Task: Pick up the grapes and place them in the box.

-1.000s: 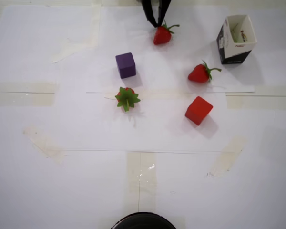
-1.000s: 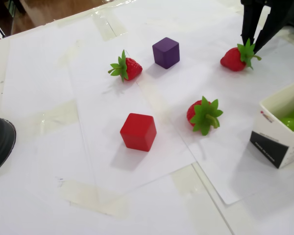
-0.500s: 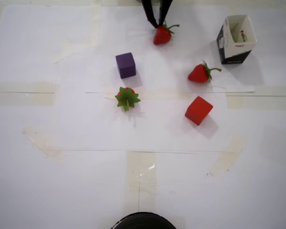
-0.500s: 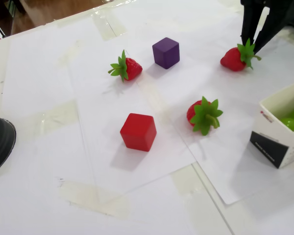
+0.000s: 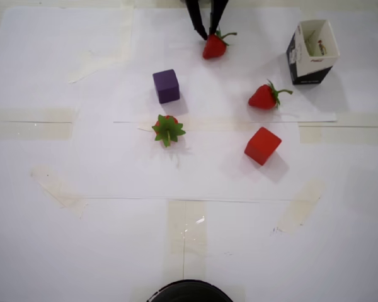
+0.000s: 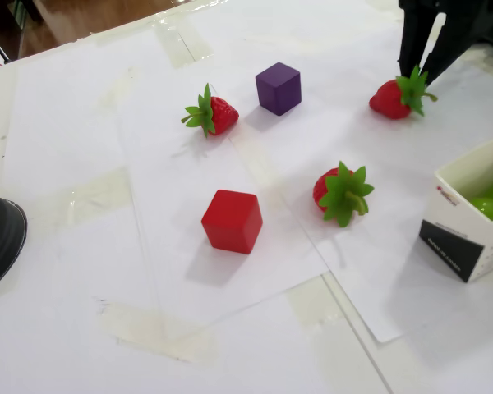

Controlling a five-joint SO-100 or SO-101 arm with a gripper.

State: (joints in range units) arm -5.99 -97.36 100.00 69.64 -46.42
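The box (image 6: 464,238) stands at the right edge of the fixed view, and glossy green grapes (image 6: 491,199) lie inside it against the white walls. In the overhead view the box (image 5: 302,60) is at the top right, its inside only faintly greenish. My gripper (image 6: 417,71) hangs at the top right of the fixed view, open, its dark fingers straddling the leafy top of a strawberry (image 6: 390,98) and holding nothing. Seen from overhead, the gripper (image 5: 208,33) comes in from the top edge just above that strawberry (image 5: 212,48).
Two more strawberries (image 5: 263,97) (image 5: 168,129), a purple cube (image 5: 166,85) and a red cube (image 5: 262,145) are spread over the taped white paper. A dark round object (image 5: 189,292) sits at the bottom edge.
The gripper has shifted slightly left in the fixed view, and its fingers have opened a little. Nothing else has moved.
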